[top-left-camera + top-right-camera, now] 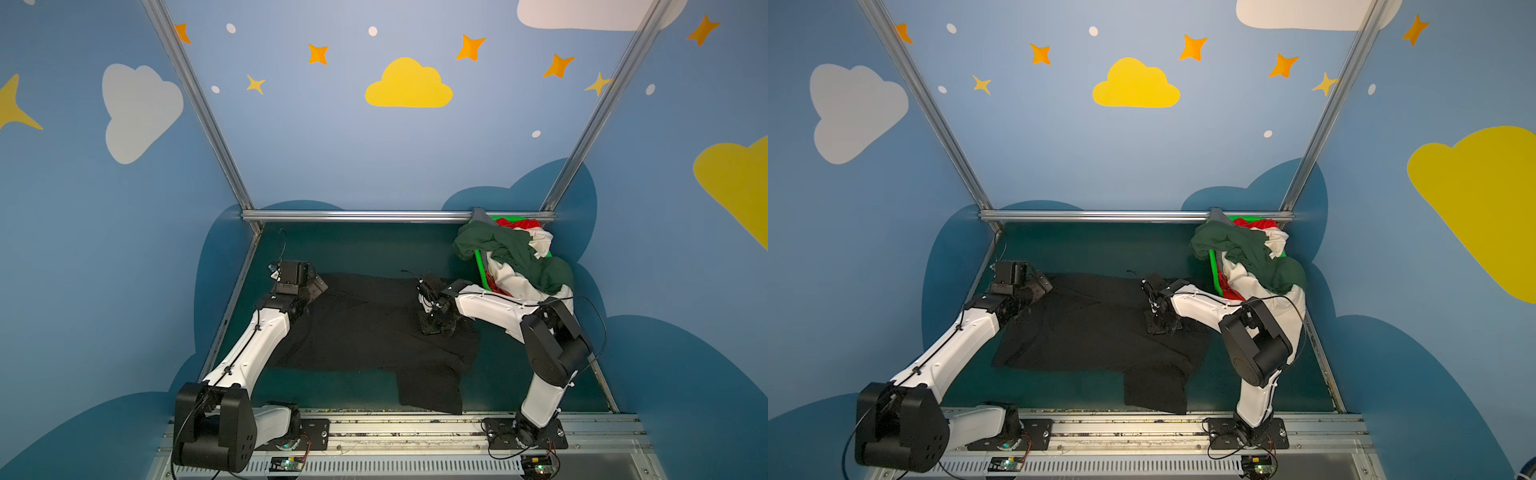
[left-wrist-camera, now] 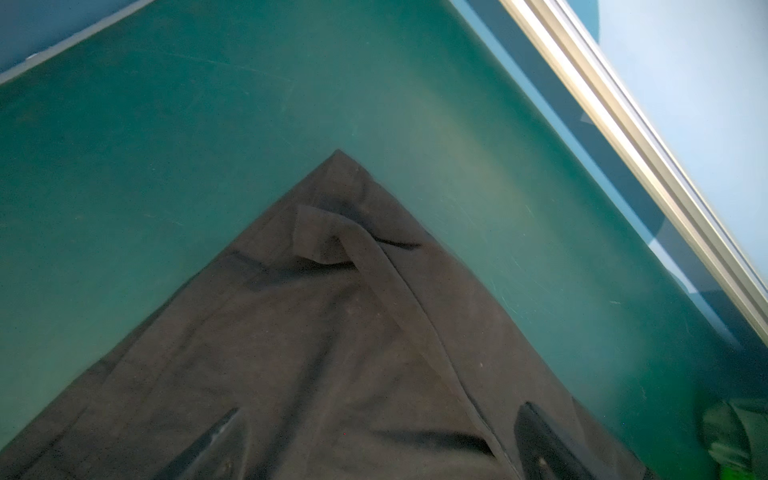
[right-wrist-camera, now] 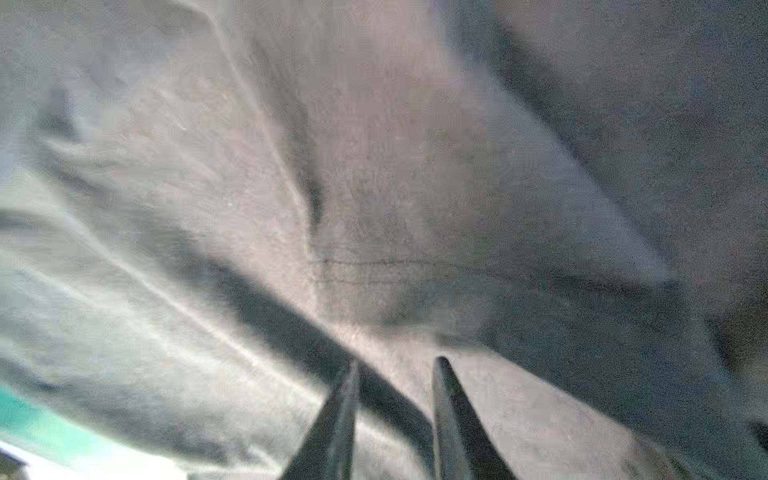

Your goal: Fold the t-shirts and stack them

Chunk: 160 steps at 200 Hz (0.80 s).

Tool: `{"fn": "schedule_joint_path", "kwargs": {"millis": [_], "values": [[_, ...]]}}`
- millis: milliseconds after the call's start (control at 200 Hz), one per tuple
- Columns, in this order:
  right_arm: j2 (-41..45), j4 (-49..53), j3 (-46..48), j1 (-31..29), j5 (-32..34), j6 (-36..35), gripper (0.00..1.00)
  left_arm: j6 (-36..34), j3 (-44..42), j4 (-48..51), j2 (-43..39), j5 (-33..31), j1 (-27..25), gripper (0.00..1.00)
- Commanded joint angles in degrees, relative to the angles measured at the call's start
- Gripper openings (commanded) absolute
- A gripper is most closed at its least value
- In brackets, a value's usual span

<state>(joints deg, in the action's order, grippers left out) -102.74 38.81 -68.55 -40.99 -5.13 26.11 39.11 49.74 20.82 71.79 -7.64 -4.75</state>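
Note:
A large black t-shirt (image 1: 365, 332) (image 1: 1092, 328) lies spread on the green table, with one flap reaching the near edge. My left gripper (image 1: 318, 286) (image 1: 1042, 286) hovers over the shirt's far left corner. In the left wrist view this gripper (image 2: 379, 409) is open wide above the cloth (image 2: 332, 332), holding nothing. My right gripper (image 1: 434, 328) (image 1: 1158, 326) points down into the shirt's right part. In the right wrist view its jaws (image 3: 397, 361) stand narrow, with bunched black cloth (image 3: 374, 187) between them and creases running toward the tips.
A bright green basket (image 1: 482, 266) (image 1: 1214, 270) stands at the far right corner. A dark green t-shirt (image 1: 511, 249), a white one (image 1: 511, 286) and a red one (image 1: 519, 224) are piled in it and hang over its rim. A metal rail (image 1: 357, 216) runs along the back.

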Motion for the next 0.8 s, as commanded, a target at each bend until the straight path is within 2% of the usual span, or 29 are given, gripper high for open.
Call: {"fn": "schedule_joint_path", "kwargs": {"millis": [0, 185, 380, 586, 796], "values": [[5.66, 1.54, -3.62, 1.64, -0.92, 0.25, 0.45, 1.25, 0.87, 0.64, 1.62, 0.78, 2.51, 1.00], [7.37, 0.41, -5.04, 7.63, 0.28, 3.07, 0.63, 2.79, 3.36, 0.01, 4.51, 1.74, 6.00, 1.00], [1.67, 0.53, -5.97, 13.38, 1.79, 7.20, 0.58, 4.56, 6.17, -0.78, 11.32, 4.05, 10.05, 1.00], [-3.05, -1.66, -5.98, 13.68, 0.78, 7.49, 0.50, 7.43, 8.69, -1.46, 19.50, 9.70, 13.64, 0.97], [-5.77, -3.70, -5.12, 14.27, -1.32, 8.87, 0.49, 9.75, 11.35, -2.85, 25.40, 15.61, 16.29, 0.90]]}}
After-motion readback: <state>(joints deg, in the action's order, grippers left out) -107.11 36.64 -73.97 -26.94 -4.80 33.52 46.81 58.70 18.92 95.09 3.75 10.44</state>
